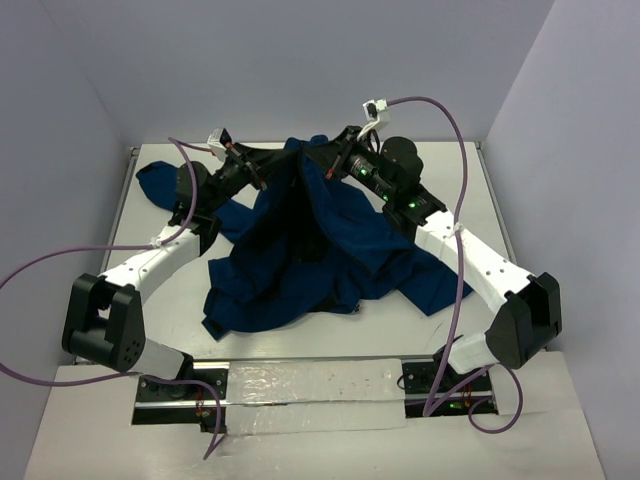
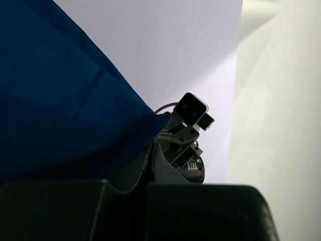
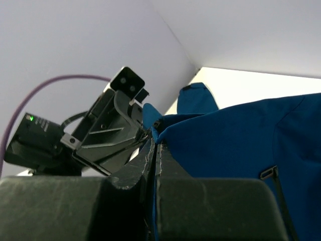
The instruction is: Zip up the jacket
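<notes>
as left gripper (image 2: 152,152) and right gripper (image 3: 154,144) clamp its raised far end, jacket (image 1: 300,245) drapes lengthwise nearward

a white table (image 1: 150,215) stands boxed in by plain pale lavender walls (image 1: 320,60) — back, left and right — meeting in clean corners; the light is soft and even.

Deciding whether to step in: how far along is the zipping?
Done: left claw and right claw are shut on the jacket, tenting it off the table. In hand: lining up its edges, likely. Remaining: the front gapes on black lining; no closed zip shows.
</notes>
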You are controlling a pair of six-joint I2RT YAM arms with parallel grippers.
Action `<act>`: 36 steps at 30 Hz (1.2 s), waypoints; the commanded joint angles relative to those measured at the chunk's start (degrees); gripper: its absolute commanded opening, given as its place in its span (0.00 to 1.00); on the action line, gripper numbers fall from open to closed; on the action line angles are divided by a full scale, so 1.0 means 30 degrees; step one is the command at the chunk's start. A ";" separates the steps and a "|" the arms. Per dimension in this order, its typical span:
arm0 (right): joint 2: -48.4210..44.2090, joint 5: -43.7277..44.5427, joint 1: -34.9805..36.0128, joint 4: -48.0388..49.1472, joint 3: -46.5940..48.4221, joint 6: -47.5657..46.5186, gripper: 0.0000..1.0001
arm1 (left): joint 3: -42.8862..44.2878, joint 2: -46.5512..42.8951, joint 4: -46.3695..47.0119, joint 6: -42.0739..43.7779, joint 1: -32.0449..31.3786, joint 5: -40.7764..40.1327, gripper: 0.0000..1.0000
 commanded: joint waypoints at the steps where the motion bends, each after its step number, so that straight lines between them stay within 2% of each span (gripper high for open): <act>1: -0.1125 0.2165 -0.0068 0.3589 0.0028 0.1231 0.00 | -0.0100 -0.0199 0.0140 0.0398 0.0032 -0.0417 0.00; 13: -0.1516 0.5198 -0.0375 0.3998 0.1292 0.0940 0.00 | -0.0542 -0.1094 -0.2615 0.2337 0.0032 -0.0860 0.00; 18: -0.1106 0.6466 -0.1054 0.3611 0.2737 0.0913 0.00 | -0.0640 -0.1546 -0.5145 0.3900 0.0032 -0.1317 0.00; 23: 0.0225 0.6614 -0.1612 0.3185 0.5137 0.0565 0.00 | -0.0497 -0.1366 -0.5472 0.4286 0.0005 -0.1169 0.00; 26: 0.1712 0.7269 -0.2263 0.2418 0.7603 0.0375 0.00 | 0.0158 -0.1277 -0.7654 0.5793 0.0003 -0.0490 0.00; 28: 0.3382 0.7347 -0.3316 0.1749 1.0385 0.0475 0.00 | 0.0152 -0.1336 -0.9037 0.7174 0.0003 0.0051 0.00; 32: 0.5918 0.7488 -0.4233 -0.0084 1.4576 -0.0276 0.00 | -0.0677 -0.1608 -1.1305 0.9031 -0.0056 0.0757 0.00; 36: 0.8608 0.7775 -0.5511 -0.1534 1.8973 -0.0482 0.00 | -0.2002 -0.2682 -1.3819 1.1150 -0.0156 0.0243 0.00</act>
